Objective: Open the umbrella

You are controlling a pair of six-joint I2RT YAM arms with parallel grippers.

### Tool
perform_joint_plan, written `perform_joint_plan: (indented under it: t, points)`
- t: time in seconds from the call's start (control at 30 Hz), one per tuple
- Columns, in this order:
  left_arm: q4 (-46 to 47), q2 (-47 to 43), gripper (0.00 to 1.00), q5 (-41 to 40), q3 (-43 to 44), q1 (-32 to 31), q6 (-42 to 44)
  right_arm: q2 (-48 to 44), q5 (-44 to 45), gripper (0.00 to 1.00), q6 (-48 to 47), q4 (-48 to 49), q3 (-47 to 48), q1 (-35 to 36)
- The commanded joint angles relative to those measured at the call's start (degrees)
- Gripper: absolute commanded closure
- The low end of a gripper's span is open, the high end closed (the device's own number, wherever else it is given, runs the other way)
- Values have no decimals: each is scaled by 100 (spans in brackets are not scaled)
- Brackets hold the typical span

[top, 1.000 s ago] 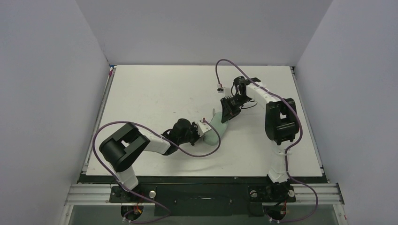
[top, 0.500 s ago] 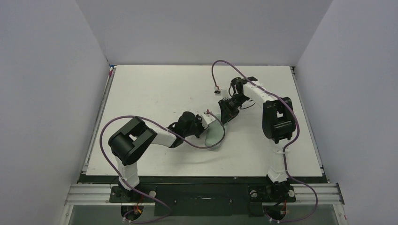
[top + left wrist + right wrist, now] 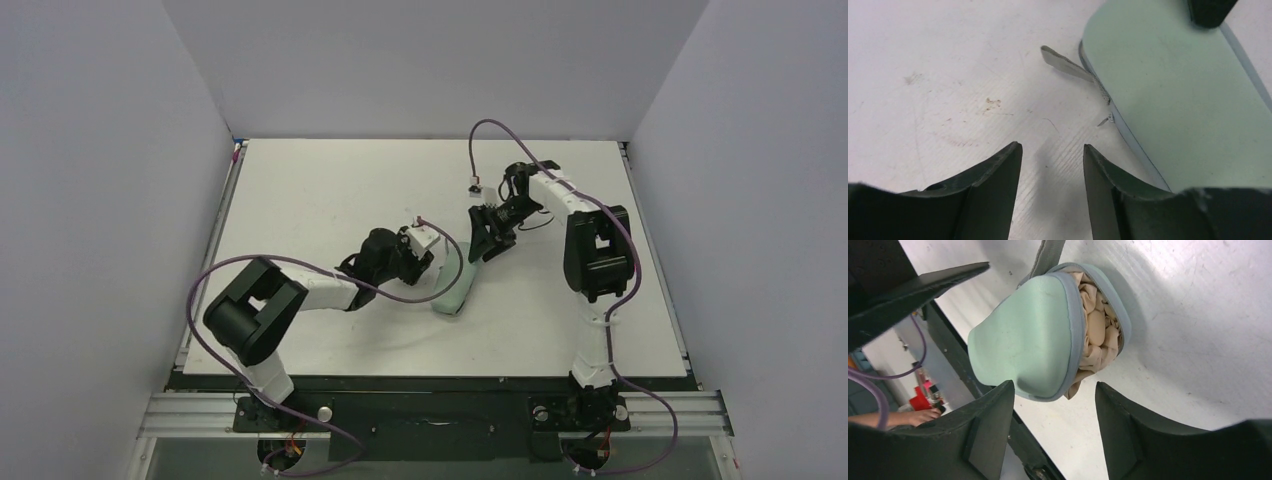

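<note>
Tan umbrella (image 3: 1095, 325) sits bunched in its green sleeve (image 3: 1023, 340) mid-frame, unopened. My left gripper (image 3: 1052, 150) and right gripper (image 3: 1053, 386) both gape empty.

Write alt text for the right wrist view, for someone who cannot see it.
A pale green zip sleeve lies on the white table, its unzipped end gaping to show bunched tan fabric of the umbrella. The right gripper sits open at that end, one dark finger on either side.

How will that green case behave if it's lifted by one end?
The case looks soft and padded, so it would probably sag. Its end gapes open with the tan umbrella bulging out, which might slip free. Flat-sided, it seems unlikely to roll.
</note>
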Motion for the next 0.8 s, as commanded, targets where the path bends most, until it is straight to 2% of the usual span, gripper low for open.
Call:
perform_joint_plan:
  t: [0.0, 0.13, 0.17, 0.23, 0.5, 0.57, 0.7, 0.77]
  points:
    - [-259, -713, 49, 92, -176, 154, -300, -215, -734, 44, 61, -165, -311, -60]
    - [-492, -1194, 34, 125, -349, 203, -416, -405, -1229, 46, 59, -129, -636, 21]
    - [-523, -1350, 27, 139, -415, 196, -423, -435, -1337, 46, 70, -126, -645, 52]
    - [-647, -1551, 22, 145, -463, 185, -427, -469, -1402, 48, 98, -101, -577, 214]
    - [-1066, -2031, 17, 199, -461, 128, -533, -708, -1366, 51, 699, 397, -290, 576]
    - [-1116, -2073, 9, 180, -458, 91, -558, -742, -1313, 51, 893, 554, -329, 681]
    - [-1236, -2083, 6, 143, -335, 55, -836, -980, -1101, 51, 1829, 1589, -769, 867]
    - [-1292, -2080, 5, 146, -284, 9, -994, -1151, -956, 50, 2417, 2540, -1040, 912]
